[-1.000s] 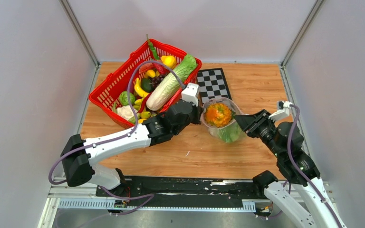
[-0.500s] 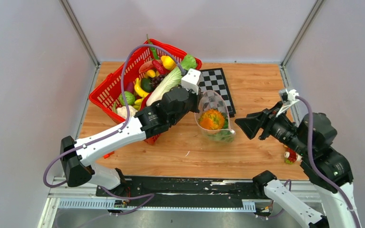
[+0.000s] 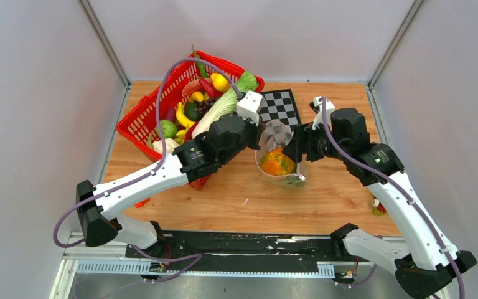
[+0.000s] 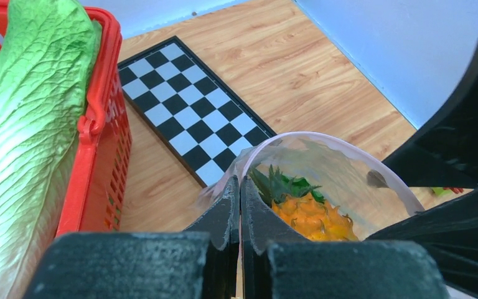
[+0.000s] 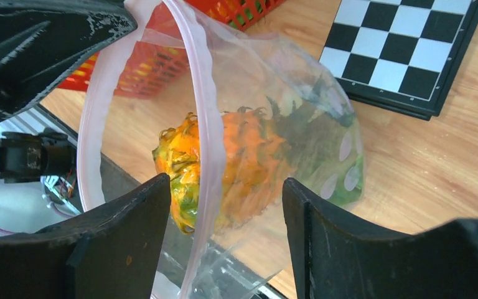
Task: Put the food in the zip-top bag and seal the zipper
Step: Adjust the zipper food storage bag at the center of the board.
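Note:
The clear zip-top bag [image 3: 280,140] hangs over the table centre, holding an orange pineapple with a leafy green crown [image 3: 296,180]. My left gripper [image 3: 258,134] is shut on the bag's left rim, with plastic pinched between the fingers in the left wrist view [image 4: 239,187]. The orange piece [image 4: 311,215] shows inside. My right gripper [image 3: 292,146] is open at the bag's right side. In the right wrist view it [image 5: 224,187] straddles the pale pink zipper [image 5: 202,93] without touching it. The mouth stands open.
A red mesh basket [image 3: 138,118] at the back left holds lettuce [image 3: 221,112], bananas [image 3: 183,117] and other toy food. A checkerboard [image 3: 278,107] lies behind the bag. A small red and green piece [image 3: 378,205] lies at the table's right edge.
My right arm has swung in from the right, and its open gripper now sits at the bag's mouth. My left gripper has kept its hold and lifted the bag slightly.

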Controlling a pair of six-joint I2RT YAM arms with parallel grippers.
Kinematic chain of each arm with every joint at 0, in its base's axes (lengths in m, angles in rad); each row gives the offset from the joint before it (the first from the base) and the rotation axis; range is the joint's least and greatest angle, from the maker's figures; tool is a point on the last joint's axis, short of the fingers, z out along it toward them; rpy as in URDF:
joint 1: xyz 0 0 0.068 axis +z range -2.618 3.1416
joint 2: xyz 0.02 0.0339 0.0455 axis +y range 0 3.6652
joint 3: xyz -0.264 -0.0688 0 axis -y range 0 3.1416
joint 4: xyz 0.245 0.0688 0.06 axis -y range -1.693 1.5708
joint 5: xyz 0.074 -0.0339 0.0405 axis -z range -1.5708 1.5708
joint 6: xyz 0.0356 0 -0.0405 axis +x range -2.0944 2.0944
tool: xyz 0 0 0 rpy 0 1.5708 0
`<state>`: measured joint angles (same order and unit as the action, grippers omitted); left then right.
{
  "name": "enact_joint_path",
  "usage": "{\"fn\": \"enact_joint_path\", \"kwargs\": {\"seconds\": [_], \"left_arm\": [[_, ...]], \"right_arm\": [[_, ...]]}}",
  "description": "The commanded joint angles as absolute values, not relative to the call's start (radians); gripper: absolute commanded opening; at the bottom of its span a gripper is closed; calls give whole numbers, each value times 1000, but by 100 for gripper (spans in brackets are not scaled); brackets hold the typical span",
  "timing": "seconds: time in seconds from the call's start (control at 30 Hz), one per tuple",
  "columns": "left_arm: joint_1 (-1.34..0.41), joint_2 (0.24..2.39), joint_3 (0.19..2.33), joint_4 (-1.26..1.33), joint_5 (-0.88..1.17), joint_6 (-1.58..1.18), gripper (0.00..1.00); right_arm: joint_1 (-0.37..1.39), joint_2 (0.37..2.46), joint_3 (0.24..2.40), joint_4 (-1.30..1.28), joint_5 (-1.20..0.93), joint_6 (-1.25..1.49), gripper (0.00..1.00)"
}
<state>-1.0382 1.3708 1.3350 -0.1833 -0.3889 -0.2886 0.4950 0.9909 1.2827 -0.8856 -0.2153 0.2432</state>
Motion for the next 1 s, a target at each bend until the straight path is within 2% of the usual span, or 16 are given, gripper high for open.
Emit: {"fn": "enact_joint_path", "kwargs": {"seconds": [0.0,0.07,0.2,0.23,0.27,0.33,0.37,0.43,0.47,0.6,0.73,0.83,0.97], "left_arm": [[-1033,1353,1370,-160,-355,-291,0],[-1034,1354,1375,-165,-350,-290,0],[-1034,1352,1386,-180,-361,-274,0],[-1034,1353,1391,-184,-365,-269,2],[-1033,1352,1394,-190,-370,-261,12],[-1034,1352,1406,-205,-364,-250,51],[-1033,1347,1414,-214,-362,-249,65],[-1033,1324,1421,-229,-358,-253,91],[-1033,1304,1416,-228,-357,-258,97],[-1033,1188,1327,-177,-341,-286,100],[-1034,1114,1201,-168,-220,-369,100],[-1034,1110,1136,-160,-140,-443,100],[-1043,1149,1094,-172,-22,-520,100]], "right_arm": [[535,995,1306,-856,-179,208,64],[553,1005,1309,-865,-80,207,55],[554,961,1294,-822,-1,198,21],[554,946,1289,-801,-2,202,9],[554,933,1281,-782,0,210,1],[555,908,1276,-753,48,251,0],[554,888,1266,-733,65,282,0],[554,793,1213,-639,81,353,0],[555,742,1167,-535,85,382,0],[554,605,957,-374,164,478,0],[554,709,1001,-601,170,560,0],[555,696,927,-496,65,589,0],[554,684,919,-478,58,600,0]]}}
